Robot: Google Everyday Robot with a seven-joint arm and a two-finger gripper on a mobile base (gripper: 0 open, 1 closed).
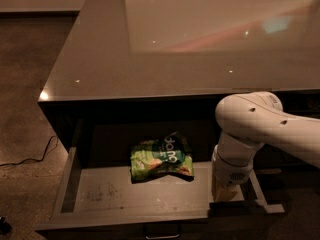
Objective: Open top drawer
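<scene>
Office-like room: speckled floor (30, 84), glossy grey counter (150, 59); the gripper (224, 193) sits inside the open top drawer (100, 191).

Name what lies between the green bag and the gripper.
Camera view: only bare grey floor of the top drawer separates the green bag from the gripper, low at its front.

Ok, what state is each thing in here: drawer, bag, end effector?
top drawer: pulled out, open.
snack bag: lying inside the drawer, toward its back.
end effector: low, at the drawer's front right corner.
cable: lying loose on the floor, left.
</scene>
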